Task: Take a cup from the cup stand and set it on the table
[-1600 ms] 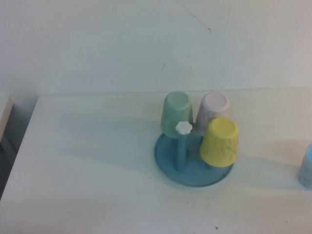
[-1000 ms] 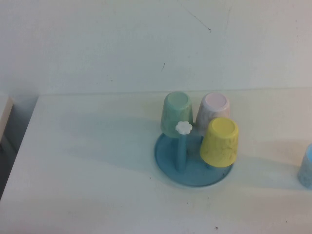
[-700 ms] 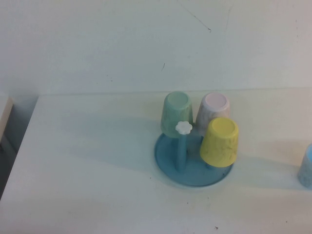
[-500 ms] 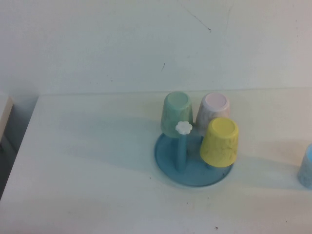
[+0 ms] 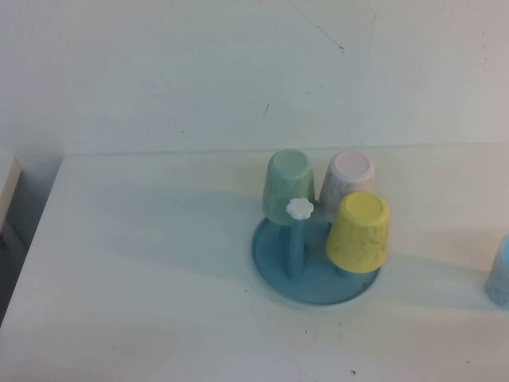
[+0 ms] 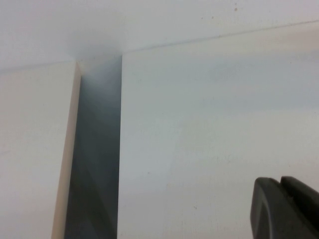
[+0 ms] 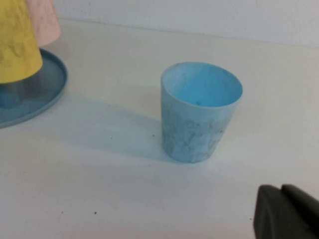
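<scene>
Both claws closed; tapered speckled cup pegged

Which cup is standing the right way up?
The blue cup, alone on the table near the right end effector. The green cup, pink cup and yellow cup hang upside down on the cup stand.

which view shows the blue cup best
The right wrist view: the blue cup stands upright, whole, near the right gripper. The high view cuts it at the edge. The left wrist view shows only table and the left gripper.
</scene>
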Tool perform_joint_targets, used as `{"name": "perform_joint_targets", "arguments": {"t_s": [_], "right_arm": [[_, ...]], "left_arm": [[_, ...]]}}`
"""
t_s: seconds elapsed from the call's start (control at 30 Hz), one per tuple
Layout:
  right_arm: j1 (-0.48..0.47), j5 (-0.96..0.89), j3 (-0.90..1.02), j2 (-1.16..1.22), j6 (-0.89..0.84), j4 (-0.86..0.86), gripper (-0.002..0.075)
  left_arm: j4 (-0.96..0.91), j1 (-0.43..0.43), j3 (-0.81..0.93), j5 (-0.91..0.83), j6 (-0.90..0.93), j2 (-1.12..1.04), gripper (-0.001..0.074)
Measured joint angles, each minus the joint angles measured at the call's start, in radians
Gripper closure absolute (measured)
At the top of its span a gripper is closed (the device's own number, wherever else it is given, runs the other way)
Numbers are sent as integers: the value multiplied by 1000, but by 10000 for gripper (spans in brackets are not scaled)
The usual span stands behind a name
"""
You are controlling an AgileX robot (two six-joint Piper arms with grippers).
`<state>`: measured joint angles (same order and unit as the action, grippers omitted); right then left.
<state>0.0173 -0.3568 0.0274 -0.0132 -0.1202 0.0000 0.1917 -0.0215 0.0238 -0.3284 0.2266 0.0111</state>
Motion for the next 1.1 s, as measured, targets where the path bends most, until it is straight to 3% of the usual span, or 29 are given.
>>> {"name": "perform_joint_targets", "arguments": {"t_s": [0.33, 0.6, 0.67, 0.93, 1.1], "right_arm": [[0, 0, 0, 0, 0, 0, 727], [0, 0, 0, 0, 0, 0, 727], [0, 0, 0, 0, 0, 0, 727], [0, 0, 0, 0, 0, 0, 727], [0, 0, 0, 0, 0, 0, 727]], "left_arm": [[182, 0, 2, 19, 0, 0, 738], [814, 0, 3, 85, 0, 0, 738], [900, 2, 3, 111, 0, 0, 738], [998, 2, 3, 119, 80, 0, 738], [928, 6, -87, -73, 286, -67, 738]]}}
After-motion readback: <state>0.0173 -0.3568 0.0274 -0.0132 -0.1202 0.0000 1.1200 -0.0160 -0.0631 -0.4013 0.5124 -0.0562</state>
